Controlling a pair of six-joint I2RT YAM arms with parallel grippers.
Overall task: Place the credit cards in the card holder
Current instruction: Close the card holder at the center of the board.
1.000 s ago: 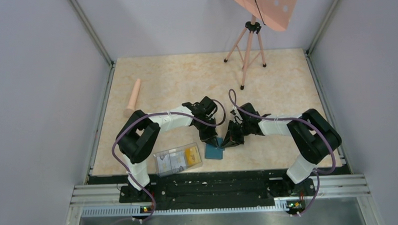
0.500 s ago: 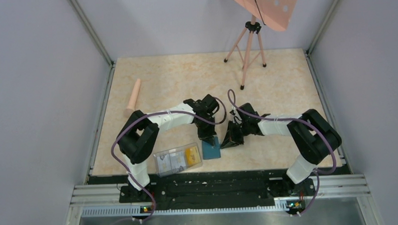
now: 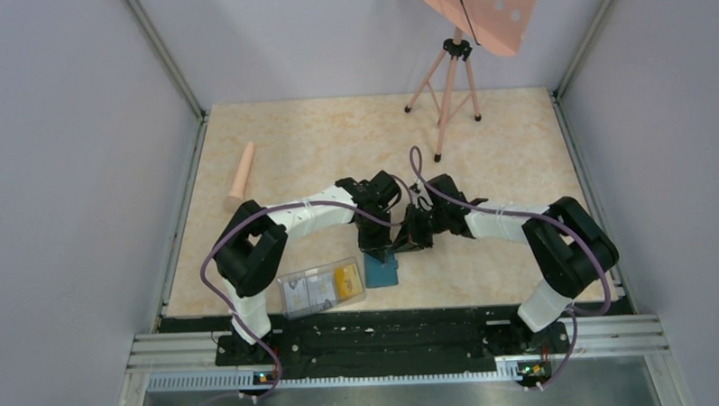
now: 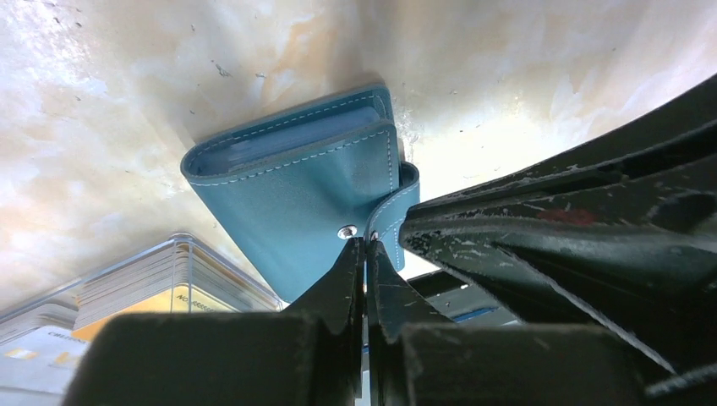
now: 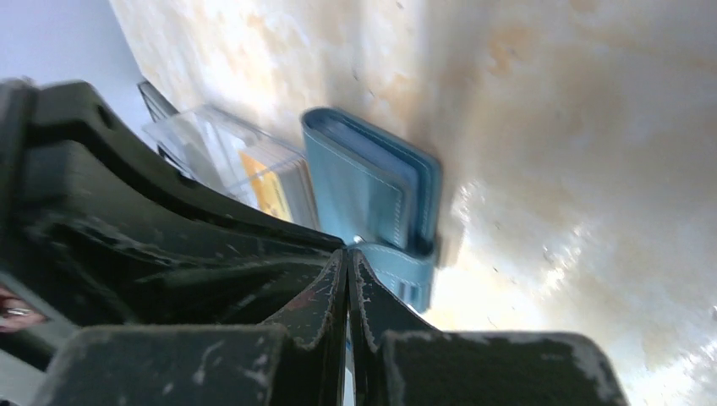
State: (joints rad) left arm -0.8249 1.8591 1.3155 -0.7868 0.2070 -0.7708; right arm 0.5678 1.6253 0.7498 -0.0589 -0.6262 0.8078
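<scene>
Left gripper and right gripper are both clenched, tips meeting at the snap tab on the right edge of the card holder. The holder lies folded shut just right of the clear box holding the cards. Its spine lies away from both tips and the left gripper is nearer; whether either pinches the tab cannot be told.
</scene>
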